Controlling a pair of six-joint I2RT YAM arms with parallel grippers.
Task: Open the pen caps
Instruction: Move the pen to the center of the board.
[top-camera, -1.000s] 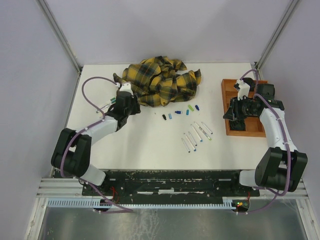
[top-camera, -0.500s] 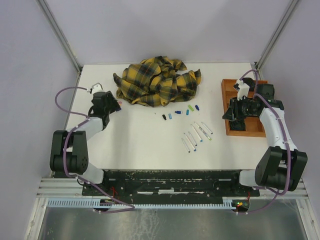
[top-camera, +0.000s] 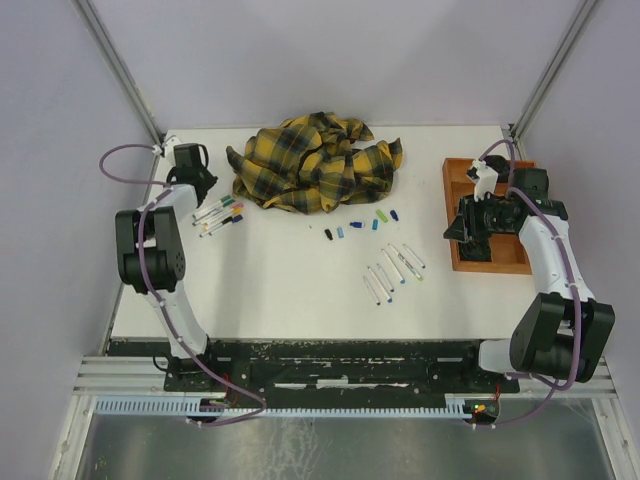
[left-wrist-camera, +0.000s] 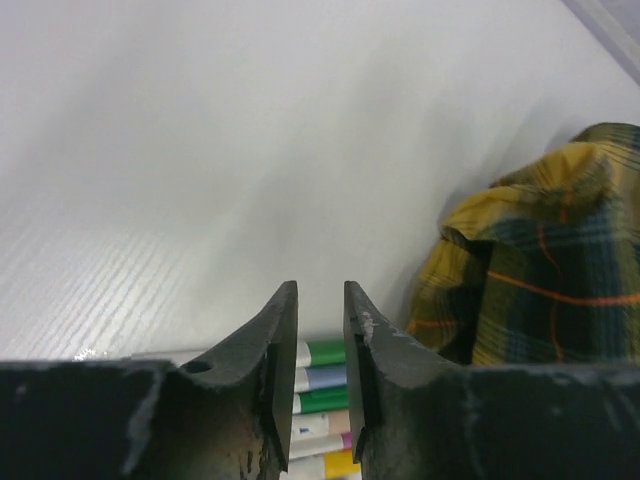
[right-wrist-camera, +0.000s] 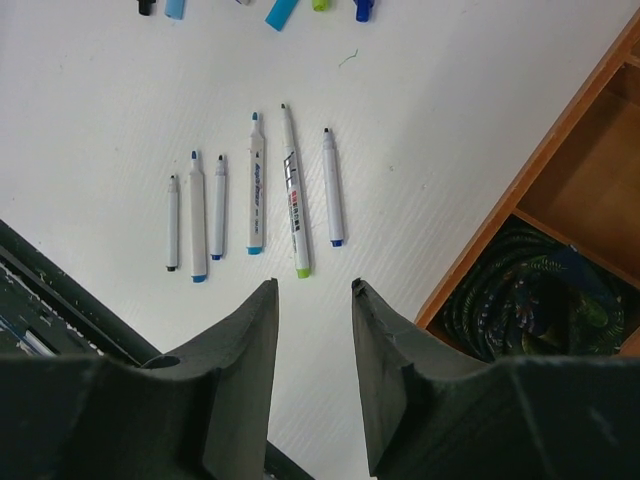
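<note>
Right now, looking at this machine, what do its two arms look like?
The left arm and right arm are slim white tubes linked by chunky black joints, with a thin purple cable looping along each. The left tool and right tool are black, each with two flat, tapering, scuffed fingers.

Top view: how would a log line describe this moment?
left gripper: open, empty, near capped pens | right gripper: open, empty | six uncapped pens mid-table
</note>
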